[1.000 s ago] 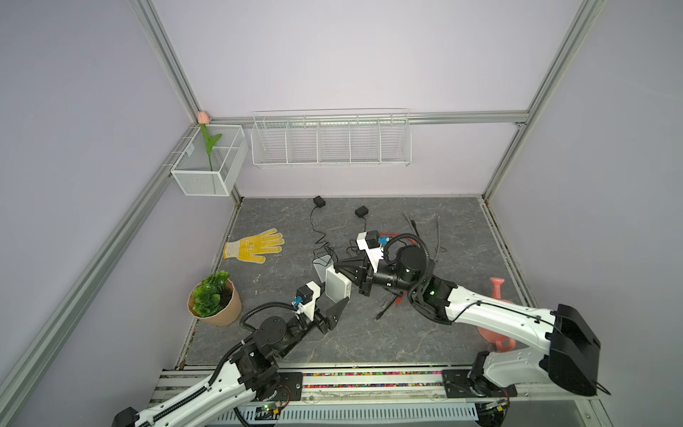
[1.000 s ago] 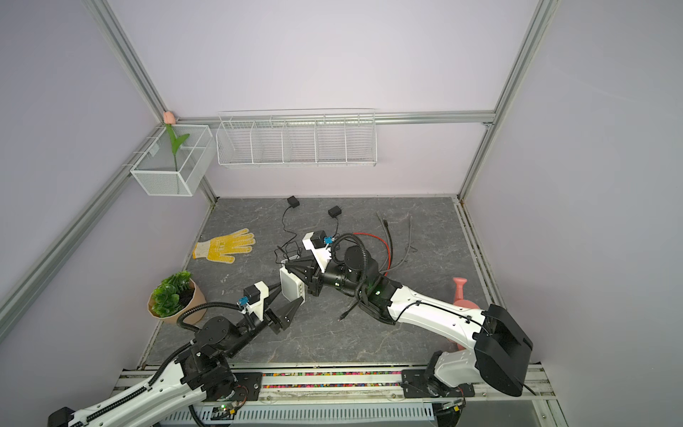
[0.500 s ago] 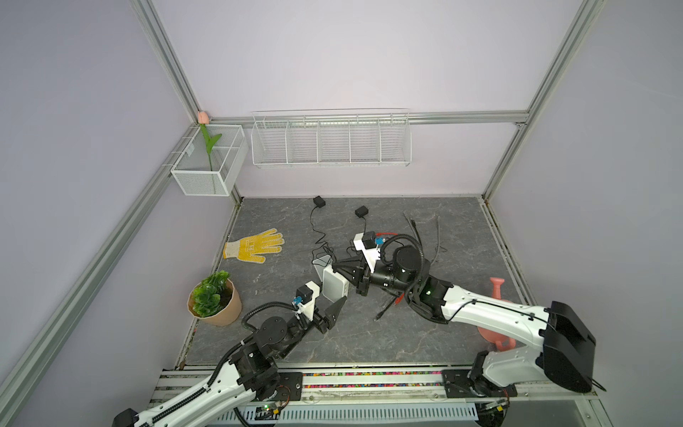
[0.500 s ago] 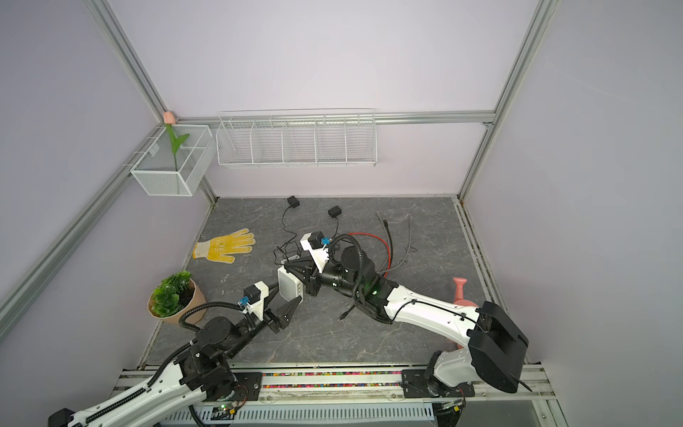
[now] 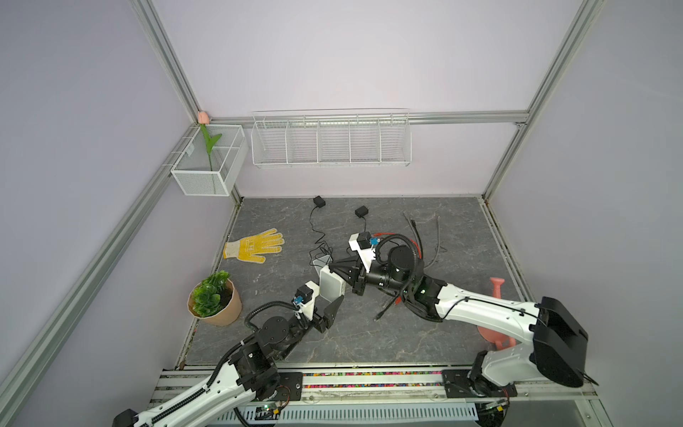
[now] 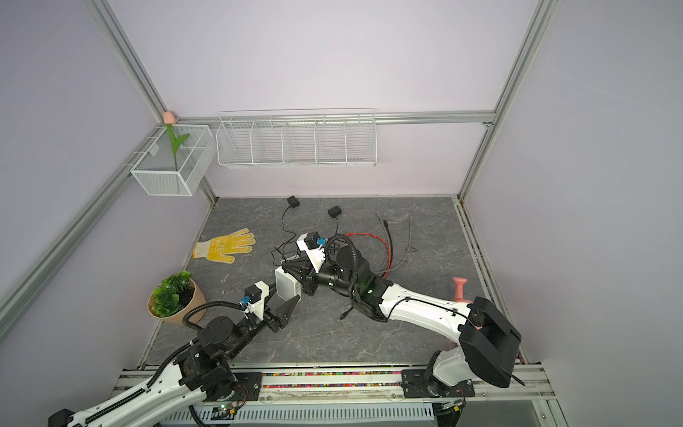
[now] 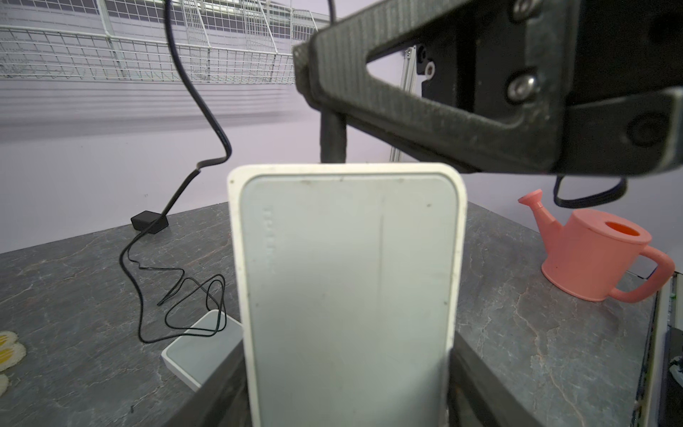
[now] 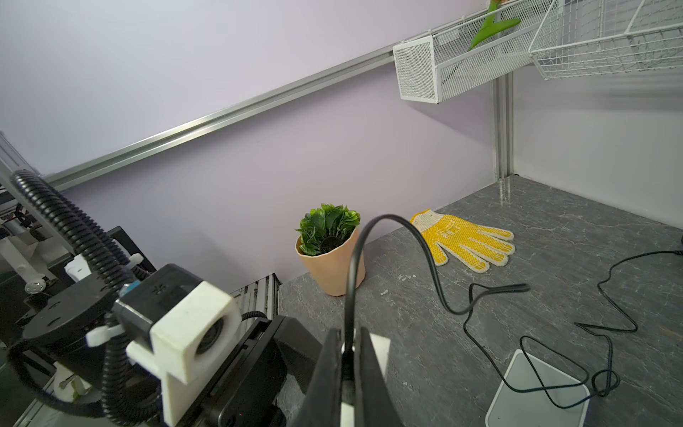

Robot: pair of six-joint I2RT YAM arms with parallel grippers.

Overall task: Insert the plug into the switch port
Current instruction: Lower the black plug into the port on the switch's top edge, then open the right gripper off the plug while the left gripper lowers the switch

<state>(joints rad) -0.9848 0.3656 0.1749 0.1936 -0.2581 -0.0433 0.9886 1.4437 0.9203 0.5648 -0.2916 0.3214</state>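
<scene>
My left gripper (image 5: 327, 301) (image 6: 282, 301) is shut on a white switch (image 5: 331, 288) (image 6: 286, 284) (image 7: 347, 288), holding it upright above the table by its two long sides. The right gripper (image 5: 332, 267) (image 6: 284, 265) (image 8: 347, 332) is shut on the black plug (image 8: 347, 355) (image 7: 332, 136), its tips right at the switch's upper end. In the left wrist view the plug's stem meets the switch's top edge. The port itself is hidden. The plug's cable (image 8: 354, 258) arcs away from the jaws.
A second white switch (image 5: 320, 260) (image 8: 525, 392) lies on the table under thin black wire. Two black adapters (image 5: 319, 201) sit at the back. A yellow glove (image 5: 255, 246) and plant pot (image 5: 214, 303) are left, loose cables (image 5: 417, 236) and a pink watering can (image 7: 591, 255) right.
The right gripper with the plug has crept left, closing on the switch's upper end. The left gripper and the switch have hardly moved.
</scene>
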